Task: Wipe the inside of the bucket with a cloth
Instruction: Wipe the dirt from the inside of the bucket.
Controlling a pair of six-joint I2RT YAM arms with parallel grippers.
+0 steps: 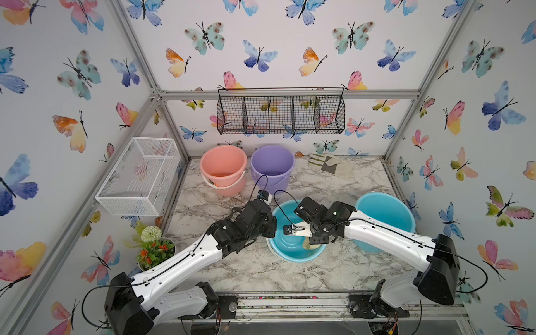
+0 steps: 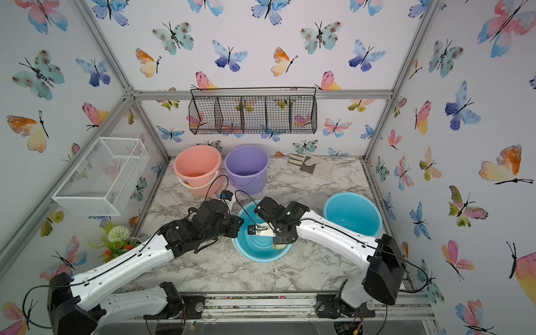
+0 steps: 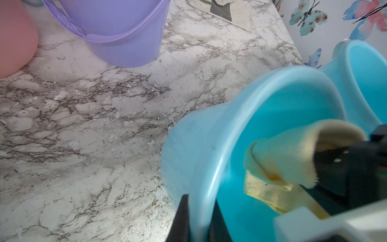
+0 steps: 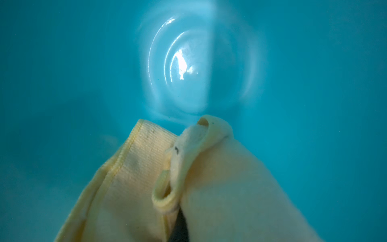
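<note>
The left gripper (image 3: 200, 211) was clamped on the rim of the bucket (image 1: 285, 246), one finger outside the wall and one inside. The right gripper (image 4: 179, 227) reached into that bucket, its jaws pinched together on the cloth (image 4: 209, 178). The cloth lay bunched against the blue inner wall. The bucket sat mid-table (image 1: 261, 275). A second blue bucket (image 1: 385, 214) stood just beside it, and a purple bucket (image 1: 272, 165) and a pink bucket (image 1: 223, 165) stood behind.
</note>
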